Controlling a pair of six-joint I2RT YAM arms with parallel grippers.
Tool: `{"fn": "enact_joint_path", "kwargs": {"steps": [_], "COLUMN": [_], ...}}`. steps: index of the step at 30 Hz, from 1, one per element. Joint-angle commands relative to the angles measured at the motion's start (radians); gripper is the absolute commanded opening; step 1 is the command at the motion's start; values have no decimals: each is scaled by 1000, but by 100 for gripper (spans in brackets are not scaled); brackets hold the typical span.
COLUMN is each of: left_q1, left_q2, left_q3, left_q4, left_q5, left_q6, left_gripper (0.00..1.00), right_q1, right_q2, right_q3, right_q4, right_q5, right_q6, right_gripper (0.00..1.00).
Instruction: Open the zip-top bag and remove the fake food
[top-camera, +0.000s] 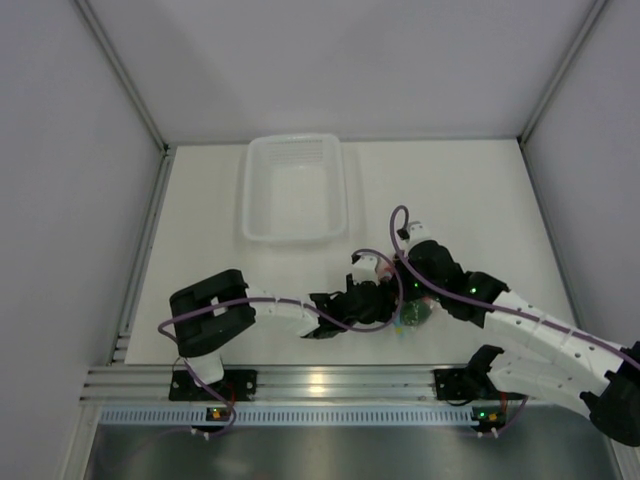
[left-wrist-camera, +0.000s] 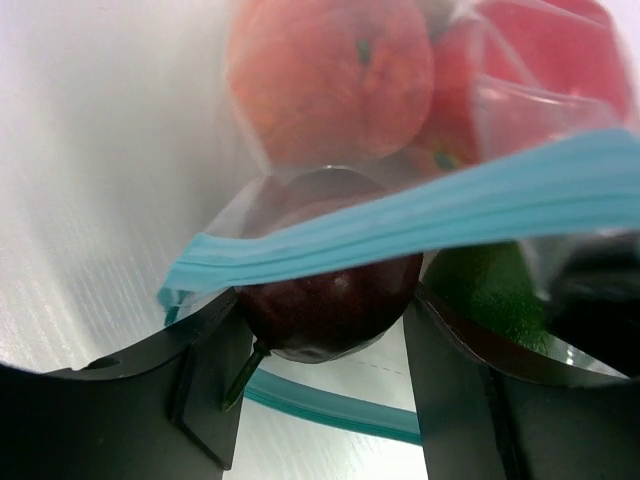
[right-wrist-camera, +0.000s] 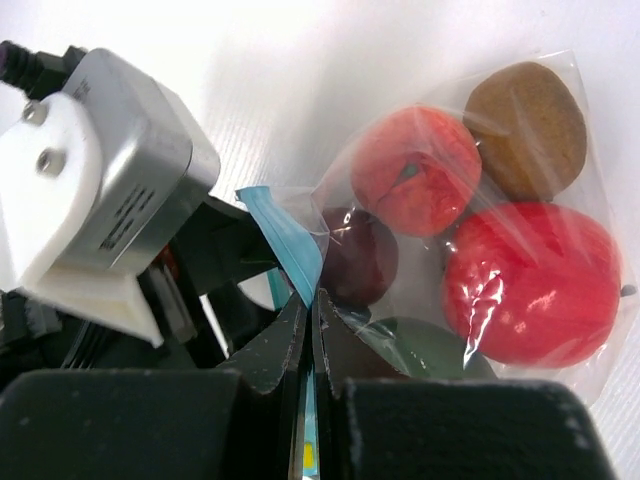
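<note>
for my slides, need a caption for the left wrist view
Left pincer grips the dark maroon fruit in the open mouth of the zip-top bag.

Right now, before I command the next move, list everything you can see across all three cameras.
zip-top bag: one, clear with teal zip strip, on the table between both arms
red fruit: one, red, inside the bag
orange fruit: one, orange, inside the bag
brown fruit: one, brownish, inside the bag
green fruit: one, dark green, inside, near the zip
maroon fruit: one, dark maroon, at the bag's mouth
tub: one, translucent white, far side of the table
table: one, white
left end effector: one, black, closed on the maroon fruit
right end effector: one, black, shut on the bag's zip edge
</note>
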Motion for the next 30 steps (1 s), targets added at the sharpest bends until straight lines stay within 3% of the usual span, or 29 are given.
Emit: {"fn": "enact_joint_path", "kwargs": {"steps": [1,9,30], "left_q1": [-27,-55,-55], "left_q2": [-79,-79,-335], "left_q3": [11,1,-139], "left_q4": [148,146,107], "left_q5": [43,60,-23], "left_q6": [80,92,99], "left_gripper": [0,0,0], "right_q1": [33,33,30], "right_q2": [23,47,141], "right_q3": [50,122,145], "right_q4": [88,83,54], "right_q5": [-28,82,254], "right_q6": [41,23,-2], "right_gripper": [0,0,0]}}
